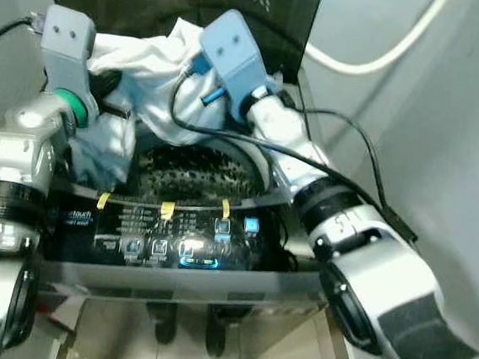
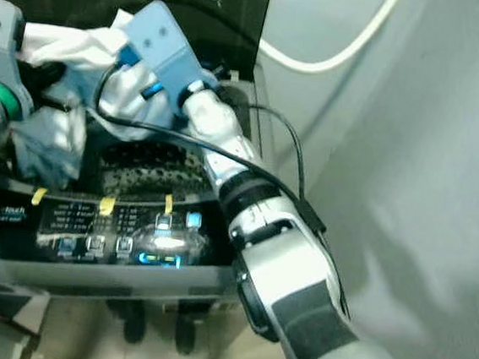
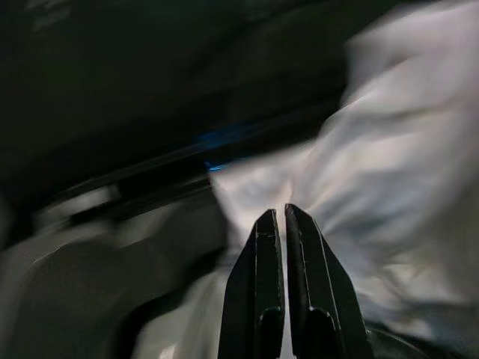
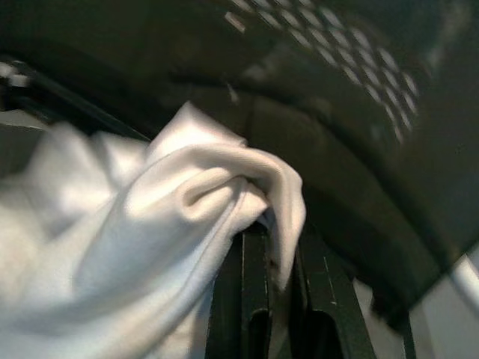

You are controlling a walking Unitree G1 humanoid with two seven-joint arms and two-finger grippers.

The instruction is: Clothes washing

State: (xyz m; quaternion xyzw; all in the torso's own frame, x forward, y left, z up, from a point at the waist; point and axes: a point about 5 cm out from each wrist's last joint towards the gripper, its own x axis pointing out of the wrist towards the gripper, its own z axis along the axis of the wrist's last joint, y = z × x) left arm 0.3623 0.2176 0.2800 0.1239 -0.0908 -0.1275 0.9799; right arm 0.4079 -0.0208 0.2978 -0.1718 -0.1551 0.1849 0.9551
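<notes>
Grey walls surrounded the top-loading washing machine point(image 1: 173, 249), its lid up. Over the open drum hung a white garment point(image 1: 152, 78), pinched by 2 grippers, left gripper point(image 3: 284, 217) and right gripper point(image 4: 273, 232). Loading seemed in hand; next, lowering it, then releasing.

A white, softly creased cloth garment point(image 1: 152, 73) hangs over a black top-loading washing machine point(image 1: 175, 233) whose dark control panel point(image 1: 166, 236) glows blue beneath three yellow tape strips point(image 1: 167, 210).
</notes>
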